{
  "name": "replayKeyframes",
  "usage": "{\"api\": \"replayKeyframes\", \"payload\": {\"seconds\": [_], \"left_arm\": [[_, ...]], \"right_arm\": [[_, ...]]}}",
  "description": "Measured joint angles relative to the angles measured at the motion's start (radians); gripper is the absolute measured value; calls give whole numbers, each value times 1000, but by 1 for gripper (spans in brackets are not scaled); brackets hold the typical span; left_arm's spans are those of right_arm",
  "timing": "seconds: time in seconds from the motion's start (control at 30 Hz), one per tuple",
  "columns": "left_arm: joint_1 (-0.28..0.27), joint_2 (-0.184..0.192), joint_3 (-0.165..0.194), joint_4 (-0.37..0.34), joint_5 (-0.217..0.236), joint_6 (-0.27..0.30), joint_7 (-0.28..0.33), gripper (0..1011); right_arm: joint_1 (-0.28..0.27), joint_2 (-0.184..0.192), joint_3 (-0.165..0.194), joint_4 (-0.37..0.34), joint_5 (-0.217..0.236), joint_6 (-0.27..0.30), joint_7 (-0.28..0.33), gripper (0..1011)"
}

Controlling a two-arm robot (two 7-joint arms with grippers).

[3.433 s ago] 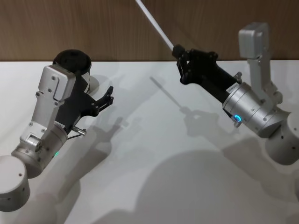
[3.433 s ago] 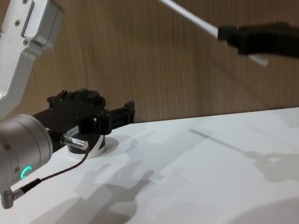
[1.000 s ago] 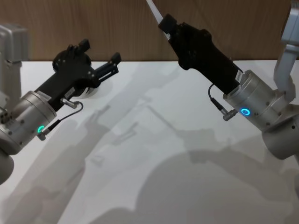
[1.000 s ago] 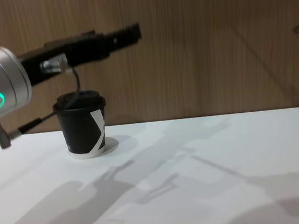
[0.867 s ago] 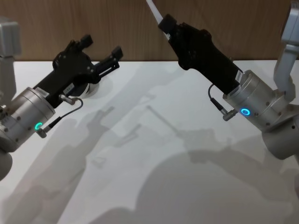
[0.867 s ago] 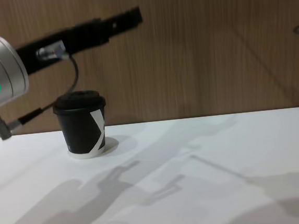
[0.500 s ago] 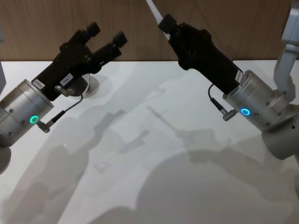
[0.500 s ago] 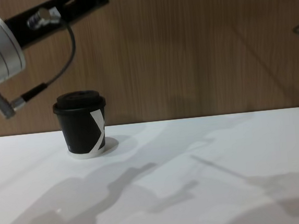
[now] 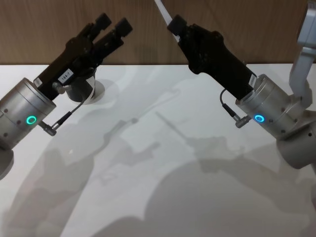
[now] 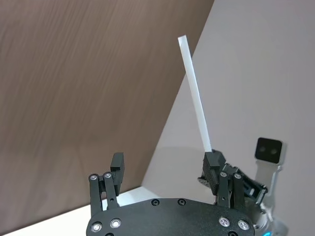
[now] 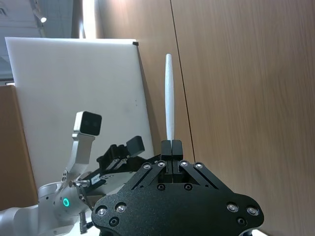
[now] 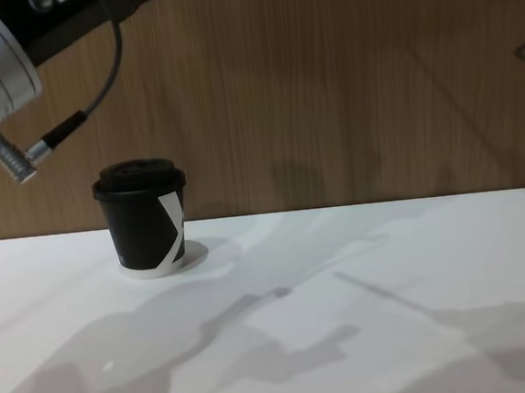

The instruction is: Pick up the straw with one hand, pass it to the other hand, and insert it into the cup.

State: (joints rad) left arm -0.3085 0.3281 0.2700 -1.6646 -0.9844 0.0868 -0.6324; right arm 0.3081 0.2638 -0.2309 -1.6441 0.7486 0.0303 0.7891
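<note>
**DESK:** Start at the hand with the goods. What could spoil this?

**FIELD:** The right gripper (image 9: 177,24), black and blocky, pinches a thin straight white straw (image 9: 161,9) partway along, so the longer part stands free above the fingers and a short tail sticks out below. That looks like the weak point. A nudge from the receiving fingers could swing the straw in the pinch or flick it out. A release made before the other side has closed would drop it onto the white table (image 12: 394,332).

**DESK:** How tight is that hand?

**FIELD:** Closed right down, the fingers pressed flat on either side of the straw and touching nothing else. The straw slants up and toward the robot's left, in the air over the far part of the table, against the brown wood-panelled wall (image 12: 327,90).

**DESK:** And the receiving side?

**FIELD:** The left gripper (image 9: 112,22), black and long-fingered on a thick silver arm (image 9: 24,111) with a green ring light, is held high too — well apart from the straw. Its jaws stand wide, with nothing between them.

**DESK:** The cup?

**FIELD:** The small black paper cup (image 12: 143,221), with its domed black lid and white angular mark, stands upright at the table's far left, beneath the left arm. It looks light — a low sweep of that arm could tip it. A straw taken crooked would likely be hard to line up with the lid.
</note>
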Motion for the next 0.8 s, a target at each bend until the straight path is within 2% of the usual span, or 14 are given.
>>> {"api": "replayKeyframes", "payload": {"seconds": [0.37,0.8], "left_arm": [[-47,-28,20,74,-100,47,-71,1003],[-98,-53,44,135,-158,66,-135,1003]], "right_arm": [[0,0,0,0,0,0,0,6],[0,0,0,0,0,0,0,6]]}}
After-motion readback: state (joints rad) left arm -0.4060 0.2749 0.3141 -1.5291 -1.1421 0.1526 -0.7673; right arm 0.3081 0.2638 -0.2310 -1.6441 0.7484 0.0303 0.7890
